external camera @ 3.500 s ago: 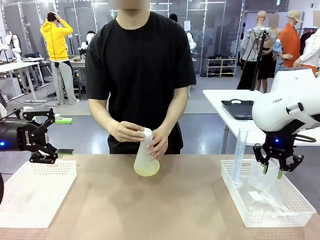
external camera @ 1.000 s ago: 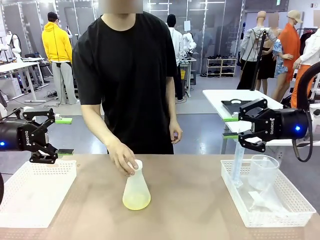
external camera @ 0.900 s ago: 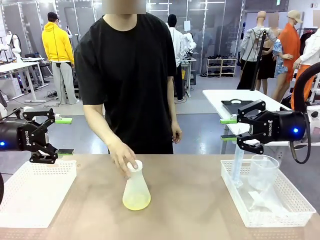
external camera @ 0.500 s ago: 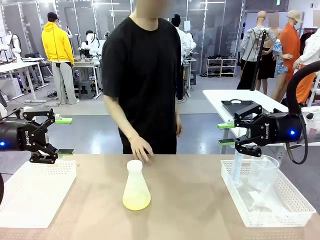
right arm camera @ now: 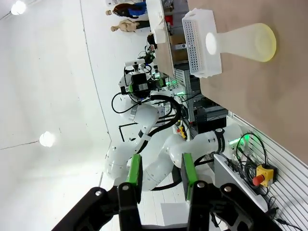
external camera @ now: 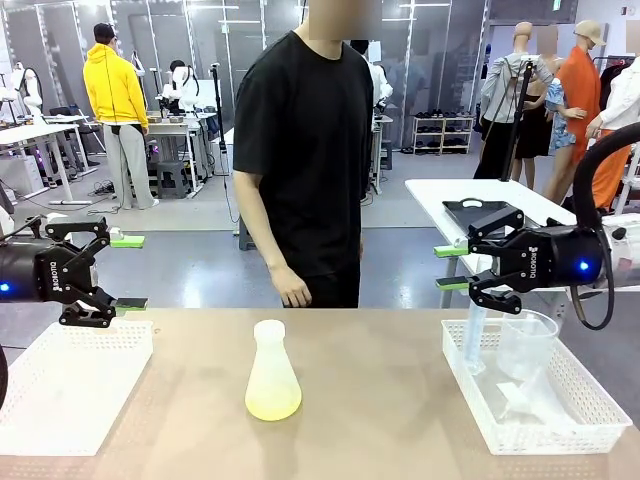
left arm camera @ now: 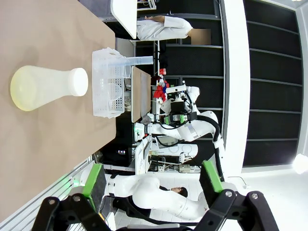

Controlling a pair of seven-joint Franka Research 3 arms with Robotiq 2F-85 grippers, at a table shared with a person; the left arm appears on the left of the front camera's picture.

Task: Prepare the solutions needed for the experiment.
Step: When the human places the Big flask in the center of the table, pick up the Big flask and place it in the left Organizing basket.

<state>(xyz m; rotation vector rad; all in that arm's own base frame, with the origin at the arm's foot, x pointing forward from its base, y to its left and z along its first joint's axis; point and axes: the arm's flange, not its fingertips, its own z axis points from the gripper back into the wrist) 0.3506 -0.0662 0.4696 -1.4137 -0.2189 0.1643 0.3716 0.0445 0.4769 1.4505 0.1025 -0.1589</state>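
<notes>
A translucent conical flask (external camera: 273,365) stands upright mid-table, with the solutions (external camera: 272,405) as a shallow pale yellow-green layer in its base. It lies sideways in the left wrist view as the flask (left arm camera: 45,86) and in the right wrist view as the flask (right arm camera: 243,42). My left gripper (external camera: 128,272) hovers open above the left basket, far from the flask. My right gripper (external camera: 450,268) hangs above the right basket's near-left corner, jaws partly apart and empty. The left gripper (left arm camera: 153,180) and right gripper (right arm camera: 161,175) each show bare green pads.
A white basket (external camera: 60,440) sits at the table's left. Another white basket (external camera: 520,435) at the right holds a graduated cylinder (external camera: 477,330) and a clear beaker (external camera: 525,345). A person in black stands at the far edge, hand (external camera: 295,292) hanging off the table.
The person let go of the flask's neck, drew the hand back and stepped to the right. My right gripper moved left and up. The flask was set down nearer me, and the left arm stayed put.
</notes>
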